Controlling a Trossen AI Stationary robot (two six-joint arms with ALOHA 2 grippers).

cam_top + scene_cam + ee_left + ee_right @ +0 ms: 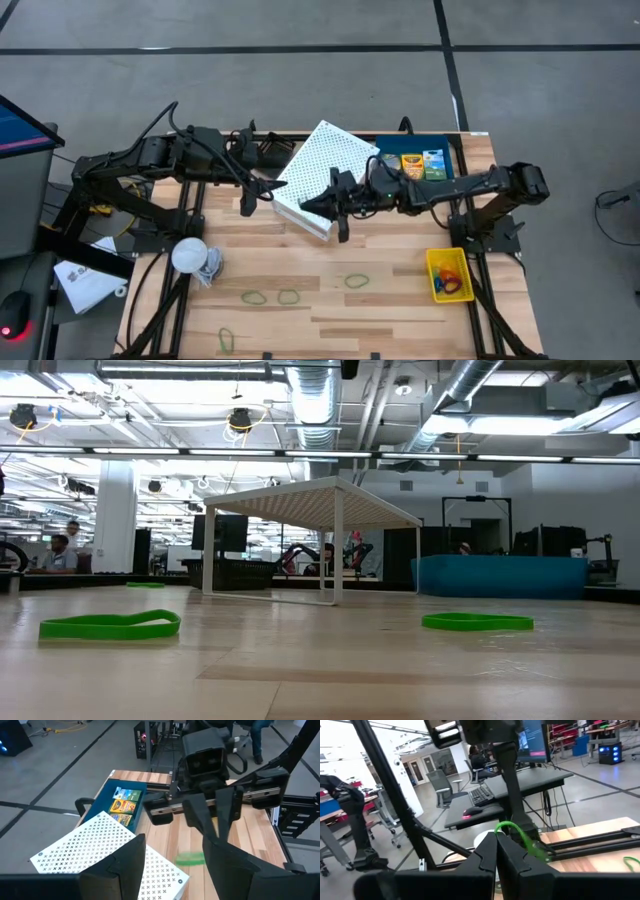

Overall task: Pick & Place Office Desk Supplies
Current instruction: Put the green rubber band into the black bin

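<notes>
Your right gripper (496, 851) is hanging above the middle of the tabletop (400, 290) with its jaws pressed shut, pinching a green rubber band (517, 837) that is looping up and dangling off the fingertips. Your left gripper (247, 202) is sitting just opposite it, over the left edge of the white perforated shelf (325, 165), its jaws standing partly open and gripping nothing. That white shelf is standing upright on its legs, tilted across the back of the tabletop, partly covering the blue tray (440, 150) where the crayon packs (411, 165) are lying side by side. The yellow tray (449, 275) is sitting near the front right edge with orange and blue bands inside it. More green bands (357, 282) are lying loose on the wood toward the front, well apart from both grippers, and the white round object (190, 254) is resting at the left side.
</notes>
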